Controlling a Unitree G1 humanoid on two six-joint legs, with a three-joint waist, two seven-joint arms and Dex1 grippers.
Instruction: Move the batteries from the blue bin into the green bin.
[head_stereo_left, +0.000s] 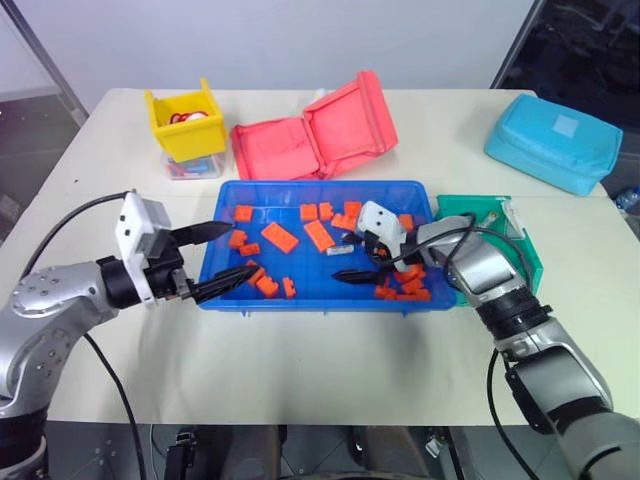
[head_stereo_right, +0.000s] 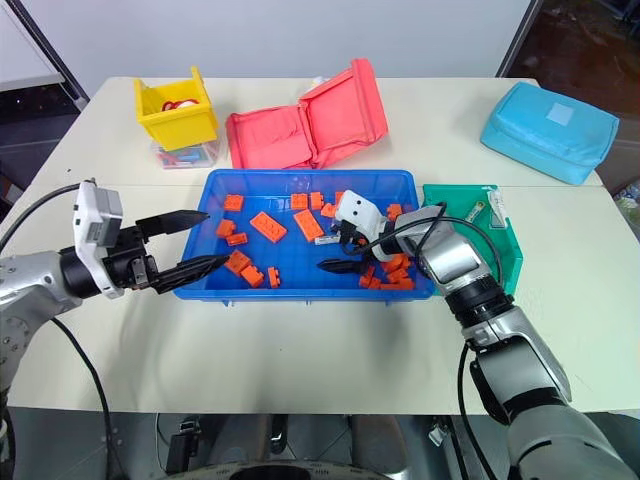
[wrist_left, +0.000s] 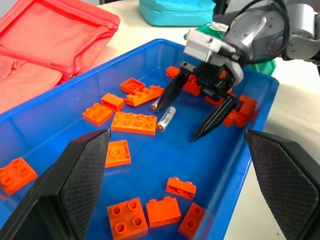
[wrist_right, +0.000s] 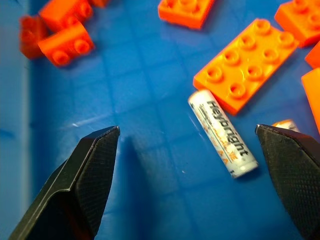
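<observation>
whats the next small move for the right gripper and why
Probably ease the right gripper lower and a touch sideways to straddle the battery, then close. Its fingers are spread open just above the floor of the blue bin, holding nothing, and the battery lies flat beside an orange brick, nearer one finger than the other.

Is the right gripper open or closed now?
Open. The right gripper has its two black fingers spread wide over the blue bin floor, holding nothing; a battery lies between them.
</observation>
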